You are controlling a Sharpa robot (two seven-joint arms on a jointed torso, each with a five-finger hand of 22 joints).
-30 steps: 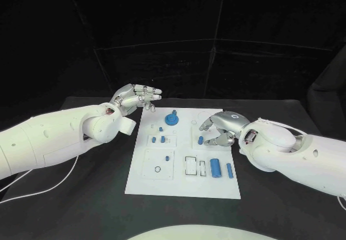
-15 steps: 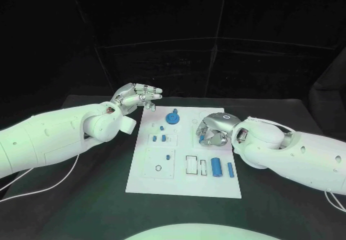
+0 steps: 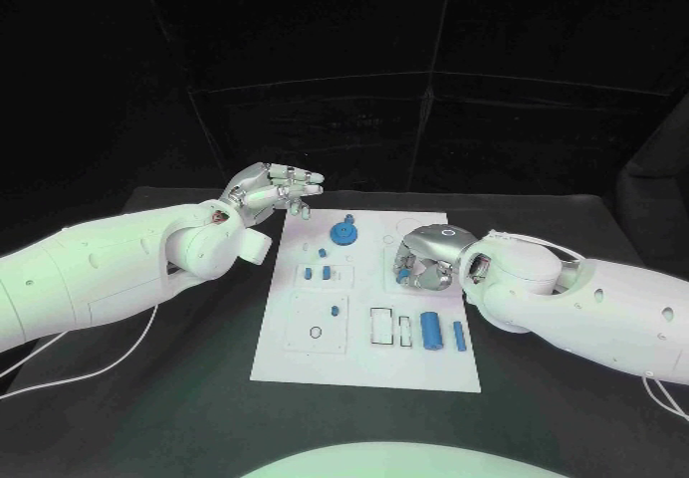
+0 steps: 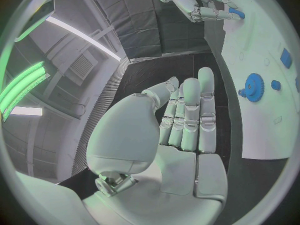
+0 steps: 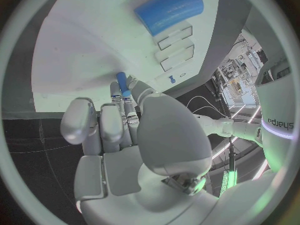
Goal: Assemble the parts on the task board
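The white task board [image 3: 366, 363] lies mid-table. On it are a blue gear [image 3: 342, 235], a blue cylinder [image 3: 429, 332], a blue bar [image 3: 458, 337] and several small blue pieces. My right hand [image 3: 425, 262] hovers over the board's right middle, its fingers curled around a small blue peg [image 3: 406, 271]. In the right wrist view the peg [image 5: 123, 83] sticks out from the fingertips of the right hand [image 5: 131, 135] towards the board [image 5: 94, 45], near the blue cylinder [image 5: 170, 10]. My left hand [image 3: 273, 189] hangs open beyond the board's far left corner, holding nothing.
A black ring [image 3: 316, 332] lies in a square recess at the board's near left. White cables [image 3: 87, 373] trail on the black table under the left arm. The left wrist view shows the left hand [image 4: 187, 115], the gear [image 4: 254, 86] and the right hand [image 4: 200, 2].
My right hand has turned and curled tighter over the board's right middle, shifting slightly left. The left hand has stayed almost where it was.
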